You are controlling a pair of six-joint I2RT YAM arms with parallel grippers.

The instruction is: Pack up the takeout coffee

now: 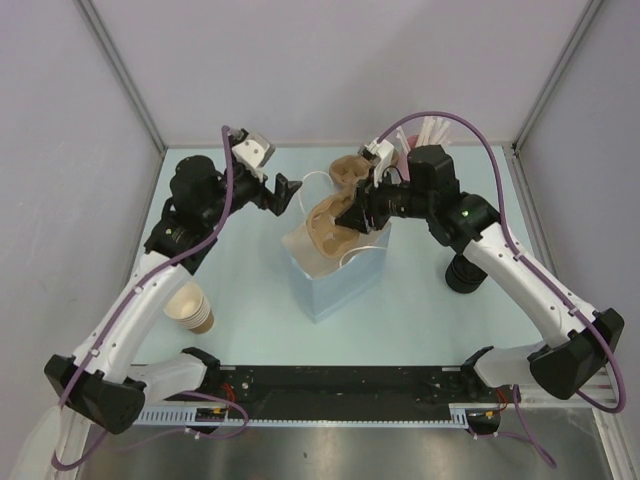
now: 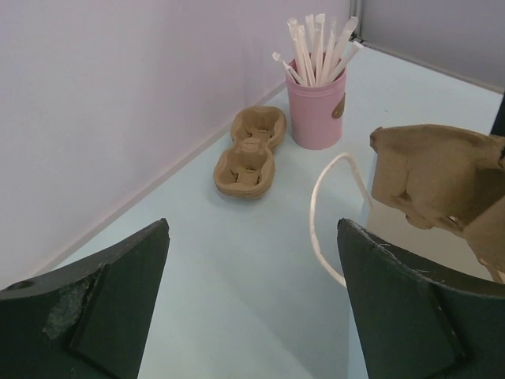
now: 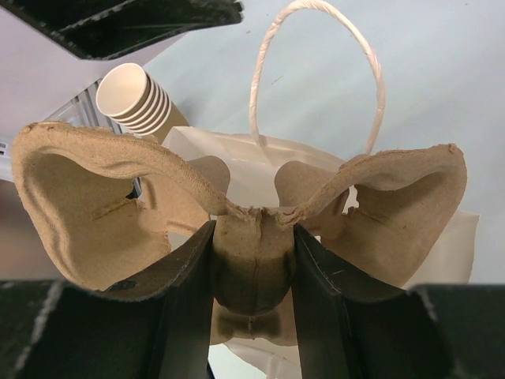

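Note:
The takeout coffee shows in none of the views. My right gripper (image 1: 362, 210) (image 3: 252, 237) is shut on the middle ridge of a brown pulp cup carrier (image 1: 328, 222) (image 3: 87, 197). It holds the carrier tilted over the open top of a white paper bag (image 1: 335, 285) (image 3: 260, 158). Both of the carrier's wells are empty. My left gripper (image 1: 290, 190) (image 2: 252, 229) hangs open just left of the bag, beside its white loop handle (image 2: 323, 213), holding nothing.
A stack of spare pulp carriers (image 2: 251, 154) (image 1: 348, 170) lies near the back wall. Beside it stands a pink cup of white straws (image 2: 316, 110) (image 1: 410, 150). A stack of lidless tan cups (image 1: 190, 308) (image 3: 134, 99) stands upright at the front left.

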